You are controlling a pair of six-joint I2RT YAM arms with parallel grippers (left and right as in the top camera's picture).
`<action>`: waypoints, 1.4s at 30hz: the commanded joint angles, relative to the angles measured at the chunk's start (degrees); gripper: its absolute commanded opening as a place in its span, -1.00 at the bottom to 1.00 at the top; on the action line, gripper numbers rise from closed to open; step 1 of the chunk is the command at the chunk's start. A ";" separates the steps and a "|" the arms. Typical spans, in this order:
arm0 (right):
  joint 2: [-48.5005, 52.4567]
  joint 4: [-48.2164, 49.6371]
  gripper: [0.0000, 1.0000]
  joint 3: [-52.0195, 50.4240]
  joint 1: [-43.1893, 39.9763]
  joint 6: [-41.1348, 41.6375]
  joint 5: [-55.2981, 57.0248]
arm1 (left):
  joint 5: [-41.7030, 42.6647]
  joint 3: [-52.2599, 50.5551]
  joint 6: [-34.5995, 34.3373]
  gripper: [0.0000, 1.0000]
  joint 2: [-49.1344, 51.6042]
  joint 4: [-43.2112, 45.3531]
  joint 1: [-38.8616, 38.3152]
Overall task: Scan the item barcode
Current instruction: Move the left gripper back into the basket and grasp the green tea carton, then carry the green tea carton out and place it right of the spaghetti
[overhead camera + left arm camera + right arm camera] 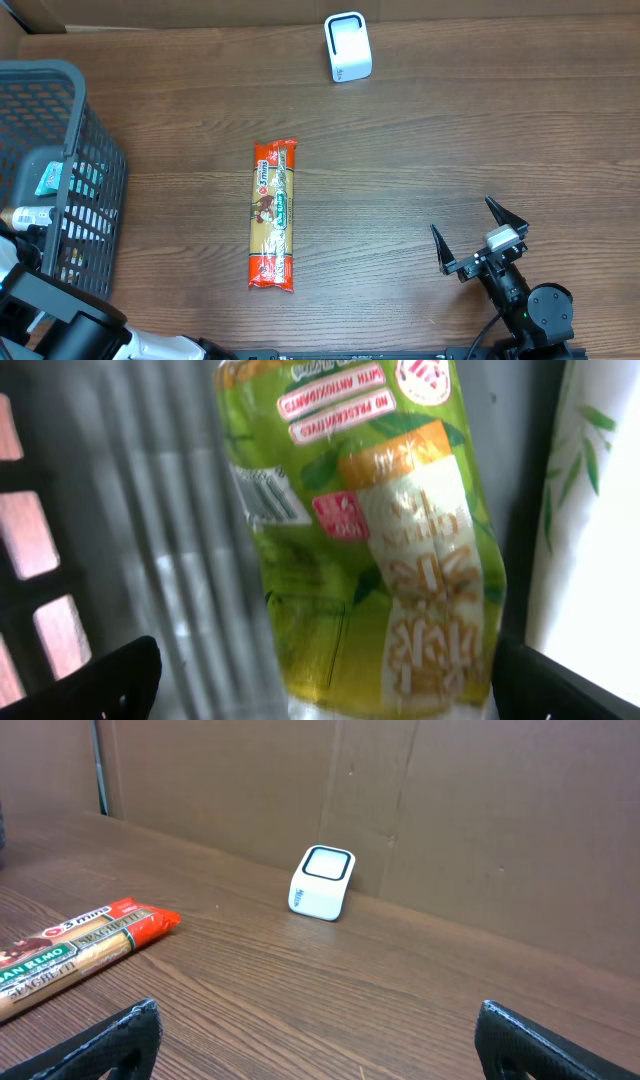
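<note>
Black-tipped, the left pincer (pixel 322 682) stands wide open inside the dark grey plastic mesh basket (pixel 78 120) at the left edge of the overhead frame. Its fingers (pixel 110 680) sit either side of a clear plastic tea bottle with a green-and-yellow label (pixel 380 540), not clamped on it. The bottle's barcode (pixel 268 495) shows upper centre in the left wrist view. The right pincer (pixel 465 222), lower right, is spread fully and holds nothing. On the brown wooden table (pixel 420 150), a long red-and-clear spaghetti packet (pixel 272 215) lies at centre. A small white box-shaped scanner (pixel 348 47) stands at the top, well apart.
</note>
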 commanded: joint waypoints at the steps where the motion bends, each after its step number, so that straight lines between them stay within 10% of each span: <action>1: -0.68 0.24 1.00 -0.59 0.33 0.42 0.37 | -1.64 -0.11 0.09 0.92 3.82 1.62 0.15; 8: -0.68 0.24 1.00 -0.59 0.33 0.39 0.39 | -1.81 -0.11 0.92 0.73 7.82 2.43 0.09; 13: -0.68 0.24 1.00 -0.59 0.33 0.42 0.39 | -1.79 -0.02 2.14 -0.26 7.89 2.40 0.09; 20: -0.68 0.24 1.00 -0.59 0.33 0.42 0.39 | 6.23 2.12 4.61 -0.79 7.30 1.20 0.09; 42: -0.68 0.24 1.00 -0.59 0.33 0.42 0.39 | 23.67 39.67 8.44 -0.91 -4.98 -19.71 -10.47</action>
